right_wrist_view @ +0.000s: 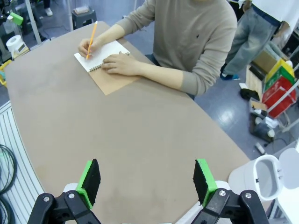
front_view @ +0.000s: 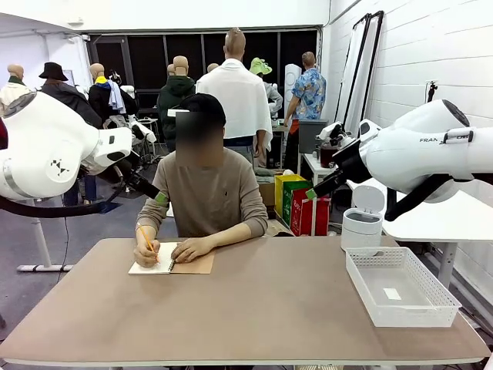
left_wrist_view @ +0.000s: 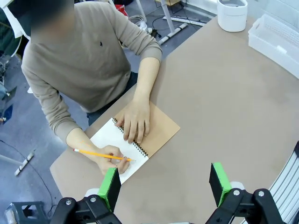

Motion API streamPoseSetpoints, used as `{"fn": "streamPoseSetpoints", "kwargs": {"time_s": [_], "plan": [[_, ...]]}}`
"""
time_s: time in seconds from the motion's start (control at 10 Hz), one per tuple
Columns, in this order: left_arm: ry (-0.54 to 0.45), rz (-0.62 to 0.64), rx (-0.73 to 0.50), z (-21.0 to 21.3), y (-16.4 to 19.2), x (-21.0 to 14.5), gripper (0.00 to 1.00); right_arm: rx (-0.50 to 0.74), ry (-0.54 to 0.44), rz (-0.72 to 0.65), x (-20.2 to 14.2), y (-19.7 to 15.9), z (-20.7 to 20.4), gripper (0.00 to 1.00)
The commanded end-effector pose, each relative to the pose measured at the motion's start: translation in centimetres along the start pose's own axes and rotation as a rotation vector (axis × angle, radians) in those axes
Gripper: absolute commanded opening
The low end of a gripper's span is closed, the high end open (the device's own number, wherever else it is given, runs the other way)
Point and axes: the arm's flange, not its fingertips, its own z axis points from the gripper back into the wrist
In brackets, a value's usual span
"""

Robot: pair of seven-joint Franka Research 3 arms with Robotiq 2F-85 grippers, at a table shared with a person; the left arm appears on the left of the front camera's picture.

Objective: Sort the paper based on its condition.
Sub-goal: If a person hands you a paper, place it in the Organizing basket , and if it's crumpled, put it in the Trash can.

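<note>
The paper (left_wrist_view: 105,135), a white page in the open notebook (left_wrist_view: 161,130), is lying at ten o'clock on the tabletop (front_view: 254,308), where a person's hand (left_wrist_view: 112,159) is writing with a pencil (left_wrist_view: 96,153). A basket (front_view: 416,313) is sitting at three o'clock. The left tool (left_wrist_view: 163,179) and the right tool (right_wrist_view: 147,179) are hovering with fingers spread, gripping nothing.

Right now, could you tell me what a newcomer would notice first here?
A person writes with a pencil in a notebook at the far side of the table. A white basket sits near its right edge. The left gripper and right gripper hover open above it.
</note>
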Motion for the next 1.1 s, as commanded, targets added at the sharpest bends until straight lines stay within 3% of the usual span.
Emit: {"fn": "streamPoseSetpoints", "kwargs": {"time_s": [0.0,0.7,1.0], "plan": [[0.033,0.061,-0.025,0.5,0.5,0.1,1.0,0.012,-0.027,0.021,0.3,-0.2,-0.4,1.0],[0.14,0.104,0.015,1.3,0.3,0.4,1.0,-0.011,-0.002,0.022,0.7,-0.1,-0.8,1.0],[0.098,0.078,-0.005,1.0,0.4,0.2,1.0,-0.001,0.004,0.009,0.5,0.1,-0.4,1.0]]}}
